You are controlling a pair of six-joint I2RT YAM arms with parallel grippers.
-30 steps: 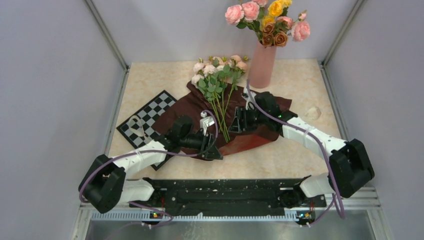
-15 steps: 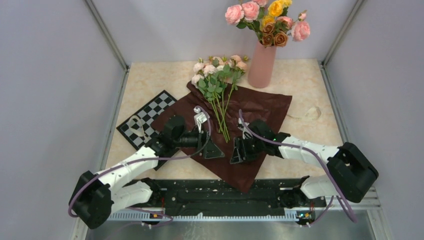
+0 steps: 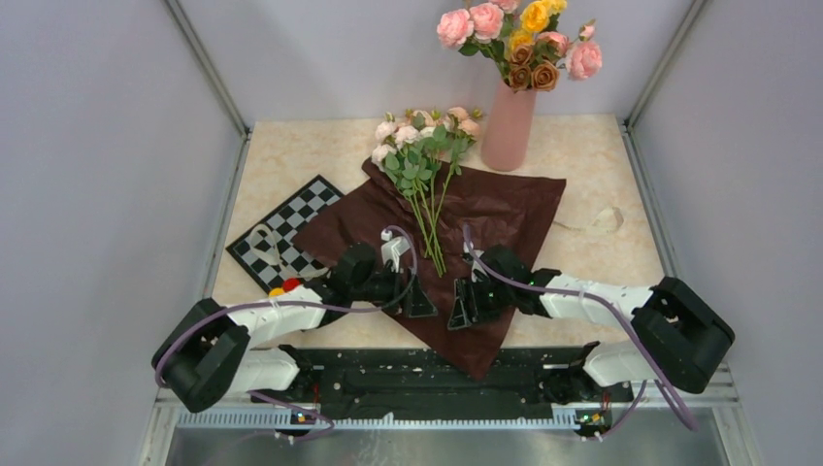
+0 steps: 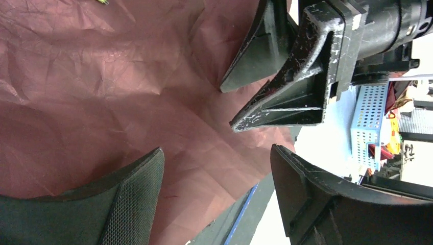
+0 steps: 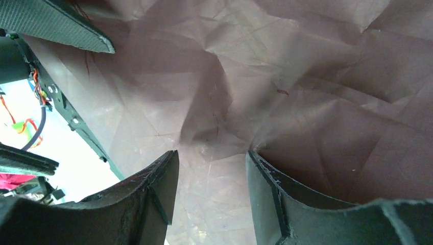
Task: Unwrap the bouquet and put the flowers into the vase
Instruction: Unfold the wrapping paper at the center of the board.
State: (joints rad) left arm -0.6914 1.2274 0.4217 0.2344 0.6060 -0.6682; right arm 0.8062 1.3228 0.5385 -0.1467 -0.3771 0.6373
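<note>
Maroon paper [image 3: 505, 209] lies spread on the bench [image 3: 291, 155]. My left jaws gape wide and empty over its near corner. Flowers [image 3: 424, 160] lie on the paper mid-bench. My right jaws stand half-apart, empty, just beside. Vase [image 3: 509, 131] stands back right.

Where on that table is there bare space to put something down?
Bare tabletop shows at the back left, between the checkerboard and the flowers, and along the right, between the dark red paper and the side wall, save a cream scrap. The middle is crowded: paper, flowers, left gripper, right gripper.
</note>
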